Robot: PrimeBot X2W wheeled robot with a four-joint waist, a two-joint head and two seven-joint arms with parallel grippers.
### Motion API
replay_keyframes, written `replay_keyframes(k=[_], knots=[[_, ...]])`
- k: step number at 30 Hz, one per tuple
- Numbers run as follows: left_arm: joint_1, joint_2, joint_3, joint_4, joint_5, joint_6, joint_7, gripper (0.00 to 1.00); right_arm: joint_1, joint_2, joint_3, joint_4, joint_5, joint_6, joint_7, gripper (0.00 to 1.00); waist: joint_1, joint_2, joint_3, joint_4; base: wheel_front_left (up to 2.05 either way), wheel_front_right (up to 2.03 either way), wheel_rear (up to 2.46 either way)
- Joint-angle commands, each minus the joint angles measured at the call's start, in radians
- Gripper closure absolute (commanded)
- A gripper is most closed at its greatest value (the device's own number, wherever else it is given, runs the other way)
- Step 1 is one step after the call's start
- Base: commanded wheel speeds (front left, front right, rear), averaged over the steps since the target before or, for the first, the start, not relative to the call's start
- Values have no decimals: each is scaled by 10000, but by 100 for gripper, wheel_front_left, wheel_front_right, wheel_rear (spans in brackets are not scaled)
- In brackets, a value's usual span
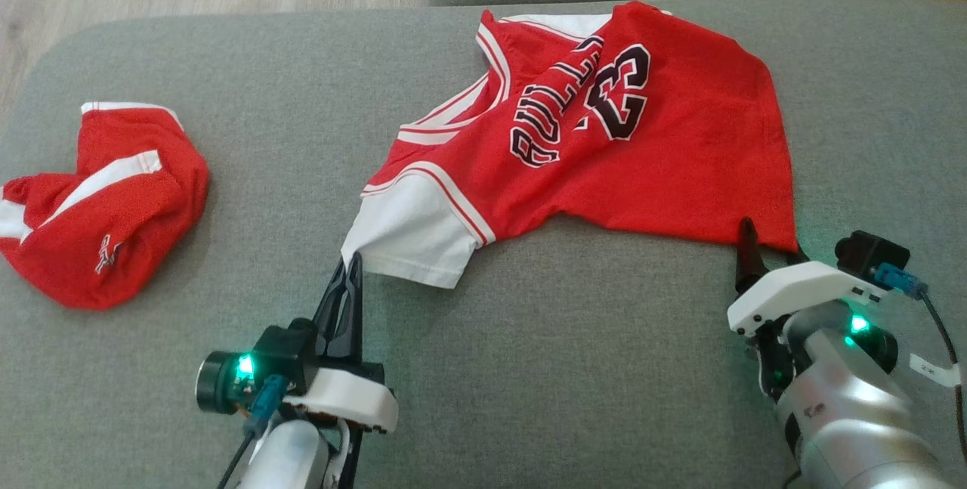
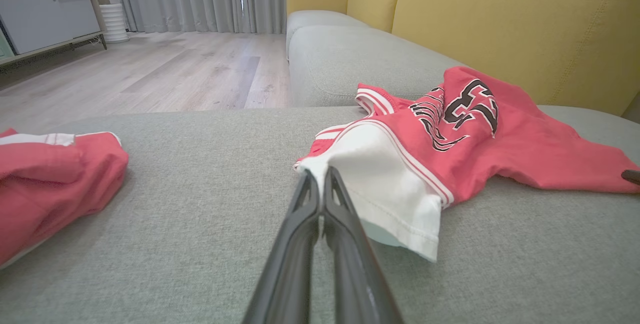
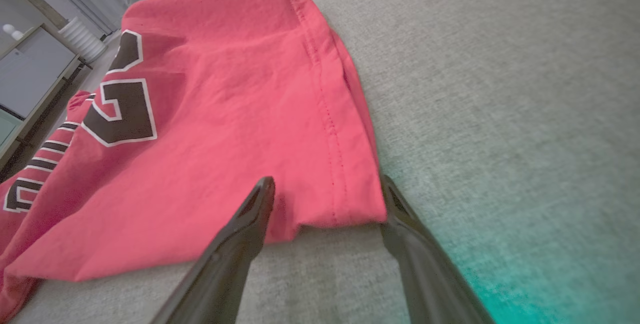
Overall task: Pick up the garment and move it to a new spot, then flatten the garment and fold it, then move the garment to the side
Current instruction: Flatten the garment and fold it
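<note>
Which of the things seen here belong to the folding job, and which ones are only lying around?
In the job: red jersey; left gripper, shut on its white sleeve; right gripper, open around its hem.
Only lying about: crumpled red garment, left of the jersey; yellow backrest; grey cabinet.
</note>
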Motion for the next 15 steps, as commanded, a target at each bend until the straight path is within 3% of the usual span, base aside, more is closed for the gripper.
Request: replay_keyframes(k=[1,11,14,15], knots=[[-170,107,310,-337,-45,59,-123,100,288,195,123,63,-85,67,76,0,0,0,-21,-12,0,0,0],[-148,113,293,-426,-37,54,-123,100,274,195,-298,113,-408,67,76,2,0,0,28,-6,0,0,0],[-163,134,305,-421,-36,50,-123,100,258,195,-176,126,-302,67,76,100,0,0,48,24,0,0,0],[-167,141,312,-418,-39,49,-123,100,259,195,-101,130,-242,67,76,100,0,0,50,29,0,0,0]])
